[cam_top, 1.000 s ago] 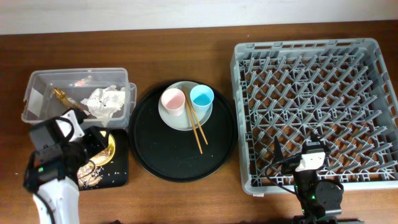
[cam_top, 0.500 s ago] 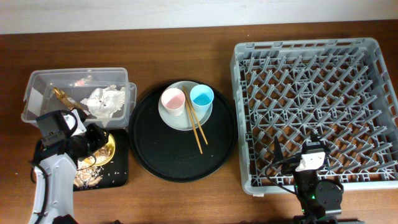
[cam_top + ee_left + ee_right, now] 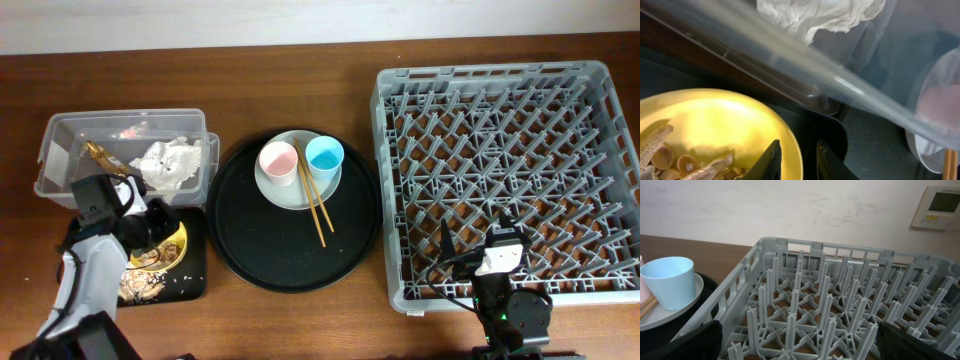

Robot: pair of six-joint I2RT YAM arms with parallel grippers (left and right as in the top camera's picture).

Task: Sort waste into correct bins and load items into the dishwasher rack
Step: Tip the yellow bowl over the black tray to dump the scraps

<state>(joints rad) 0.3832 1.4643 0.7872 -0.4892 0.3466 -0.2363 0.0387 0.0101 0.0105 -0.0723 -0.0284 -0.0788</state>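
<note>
Left tool (image 3: 797, 156) partly open, right tool (image 3: 805, 342) agape

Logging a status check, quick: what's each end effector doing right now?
left end effector: partly open around the rim of the yellow bowl.
right end effector: open, holding nothing.

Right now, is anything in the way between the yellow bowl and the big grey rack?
Yes. The round black tray lies between the yellow bowl and the rack, holding the plate, pink cup, blue cup and chopsticks. Lifting over probably works.
</note>
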